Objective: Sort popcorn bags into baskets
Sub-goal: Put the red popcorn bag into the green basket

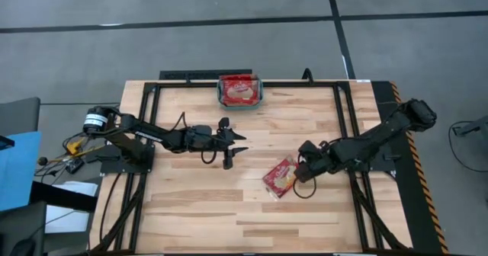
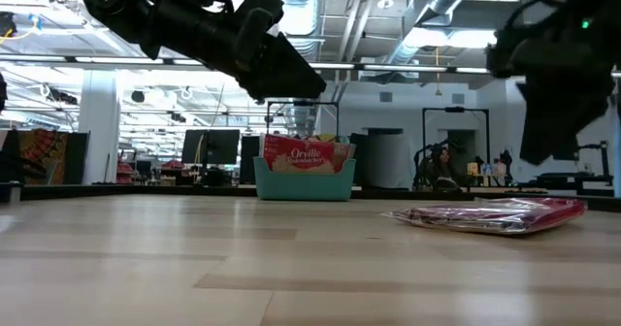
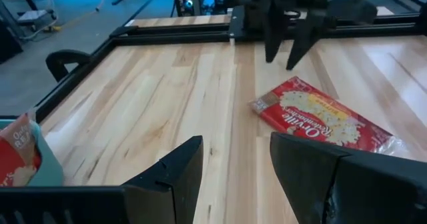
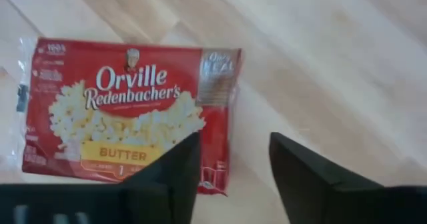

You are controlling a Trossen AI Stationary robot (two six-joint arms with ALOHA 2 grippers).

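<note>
One red popcorn bag (image 1: 280, 177) lies flat on the table right of the middle; it also shows in the right wrist view (image 4: 123, 111), the left wrist view (image 3: 323, 116) and the low view (image 2: 500, 214). Another red popcorn bag (image 1: 238, 88) stands in the teal basket (image 1: 221, 100) at the table's far edge, also in the low view (image 2: 303, 179). My right gripper (image 1: 303, 163) is open, above the table at the flat bag's right side, touching nothing. My left gripper (image 1: 238, 148) is open and empty above the table's middle.
A black metal frame (image 1: 341, 115) runs around the table's left, far and right sides. Bare wood lies along the near half of the table (image 1: 229, 218). The room beyond shows in the low view.
</note>
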